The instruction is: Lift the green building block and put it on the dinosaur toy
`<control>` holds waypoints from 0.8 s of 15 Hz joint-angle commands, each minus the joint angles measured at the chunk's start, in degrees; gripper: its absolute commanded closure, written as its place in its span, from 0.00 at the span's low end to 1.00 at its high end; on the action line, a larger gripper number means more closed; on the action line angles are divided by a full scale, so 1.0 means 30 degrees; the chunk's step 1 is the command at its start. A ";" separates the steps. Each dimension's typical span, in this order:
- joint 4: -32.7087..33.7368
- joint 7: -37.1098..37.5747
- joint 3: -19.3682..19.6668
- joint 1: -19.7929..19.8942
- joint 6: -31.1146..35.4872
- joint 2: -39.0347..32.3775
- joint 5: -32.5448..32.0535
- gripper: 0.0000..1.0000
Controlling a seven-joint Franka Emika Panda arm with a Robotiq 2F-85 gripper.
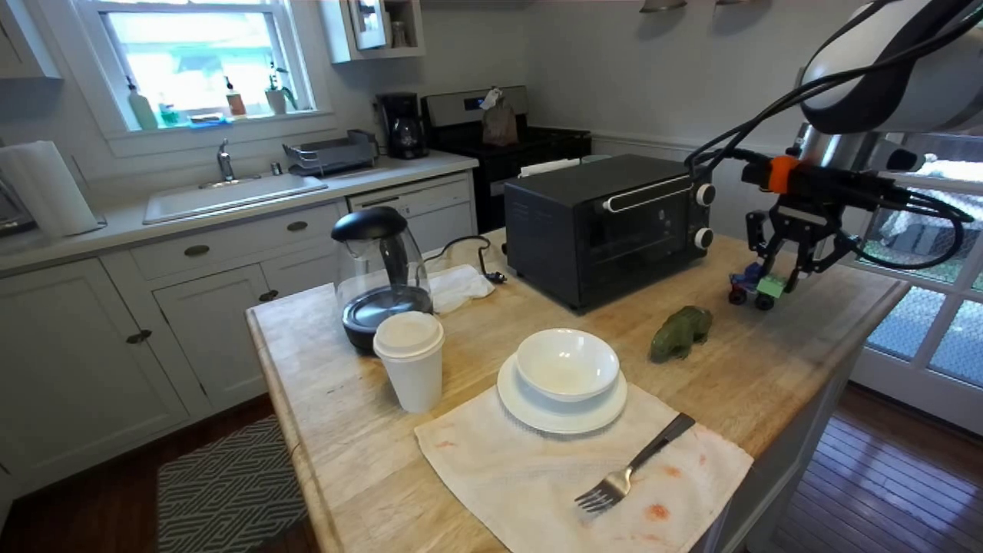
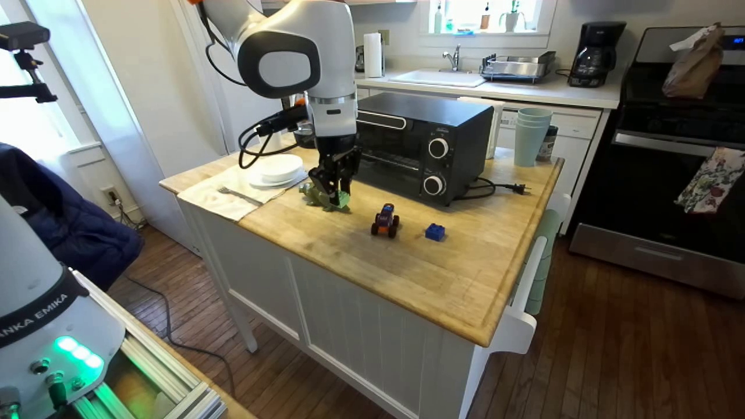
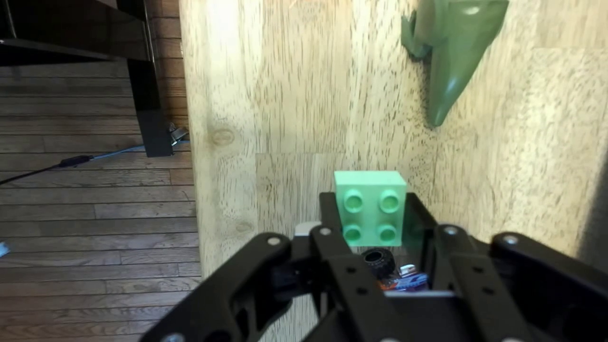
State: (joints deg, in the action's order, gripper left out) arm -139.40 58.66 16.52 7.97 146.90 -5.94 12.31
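Note:
The green building block (image 3: 373, 209) is light green with round studs. In the wrist view it sits between my two fingers, which press on its sides. My gripper (image 1: 779, 275) is shut on it and appears to hold it above the wooden table. The block also shows under the fingers in both exterior views (image 1: 771, 286) (image 2: 341, 201). The dinosaur toy (image 1: 681, 334) is green and low on the table. In the wrist view only part of the dinosaur (image 3: 456, 52) shows, ahead of the block and apart from it. In an exterior view the gripper partly covers the dinosaur (image 2: 314, 196).
A toy truck (image 2: 385, 221) and a blue block (image 2: 435, 232) stand on the table near the gripper. A black toaster oven (image 1: 607, 223) stands behind. A white bowl (image 1: 567, 364) on a plate (image 1: 564, 418), a fork (image 1: 633, 468), a cup (image 1: 411, 361) and a kettle (image 1: 384, 276) are further off.

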 commanded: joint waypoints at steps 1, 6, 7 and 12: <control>0.0035 0.0043 -0.0347 0.0365 -0.0035 0.0001 -0.0077 0.64; 0.0082 0.0475 -0.0592 0.0105 -0.0150 0.0204 -0.0388 0.89; 0.0063 0.0561 -0.0729 0.0024 -0.0211 0.0285 -0.0370 0.89; -0.0107 0.0890 -0.1636 -0.0443 0.0216 0.0342 -0.0374 0.89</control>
State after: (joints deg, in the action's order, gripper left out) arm -139.24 58.98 12.95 7.47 146.88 -5.89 12.31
